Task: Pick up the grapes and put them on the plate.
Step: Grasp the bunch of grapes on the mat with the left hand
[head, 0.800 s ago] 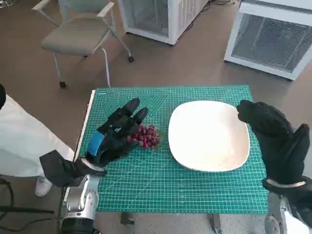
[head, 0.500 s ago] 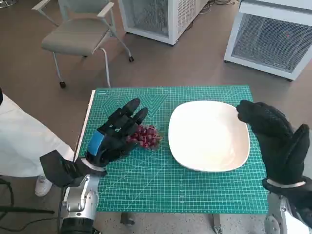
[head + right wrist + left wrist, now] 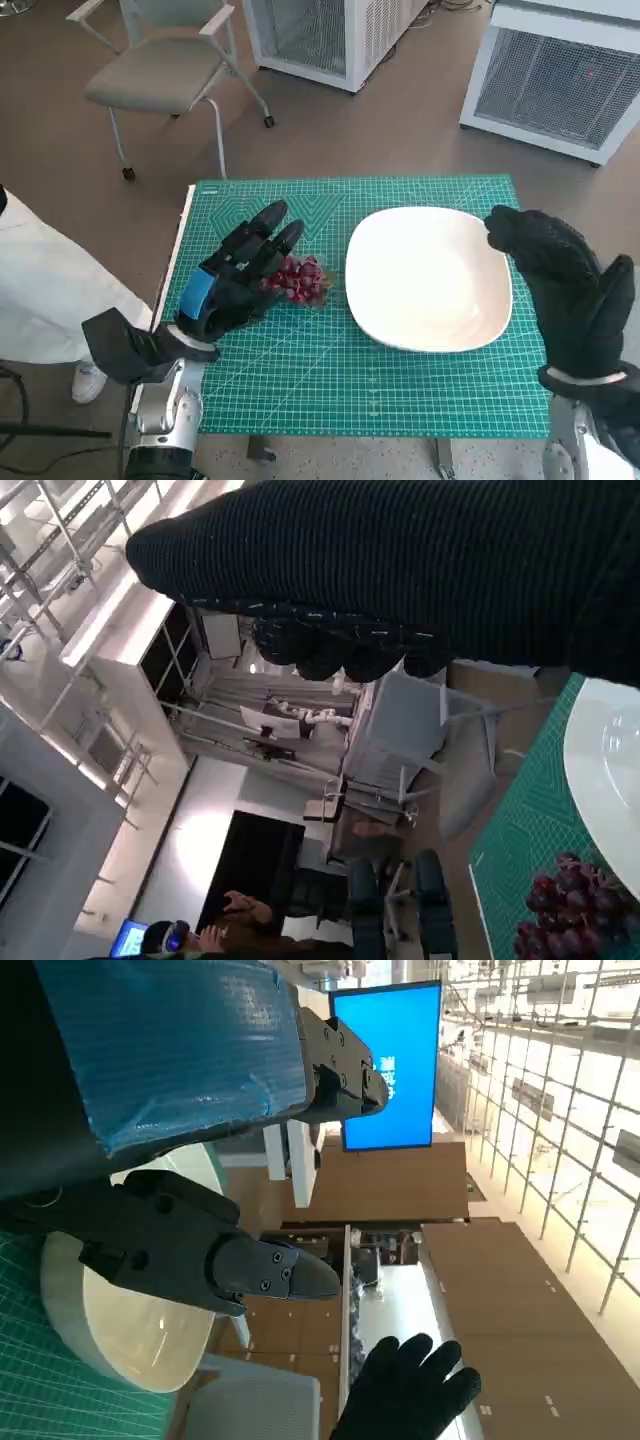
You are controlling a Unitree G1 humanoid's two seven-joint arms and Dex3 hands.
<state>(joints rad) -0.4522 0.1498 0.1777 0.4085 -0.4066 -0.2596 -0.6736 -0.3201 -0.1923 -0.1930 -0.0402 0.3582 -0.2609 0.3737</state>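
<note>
A bunch of dark red grapes (image 3: 299, 279) lies on the green cutting mat (image 3: 300, 370), just left of the white plate (image 3: 428, 278). My left hand (image 3: 235, 272) lies over the mat with its fingers stretched along the far side of the grapes and the bunch by its palm; nothing is lifted. The right wrist view shows the grapes (image 3: 568, 917) on the mat beside the plate's rim (image 3: 605, 780). My gloved right hand (image 3: 560, 285) hovers over the plate's right edge, holding nothing. The left wrist view shows my left fingers (image 3: 190, 1245) before the plate (image 3: 120, 1335).
A grey chair (image 3: 165, 70) stands on the floor beyond the table's left corner. White cabinets (image 3: 555, 75) stand at the back right. A person's white trouser leg is at the left edge. People sit far off in the right wrist view.
The grapes have not moved under the left hand's fingers. The right hand has stayed put.
</note>
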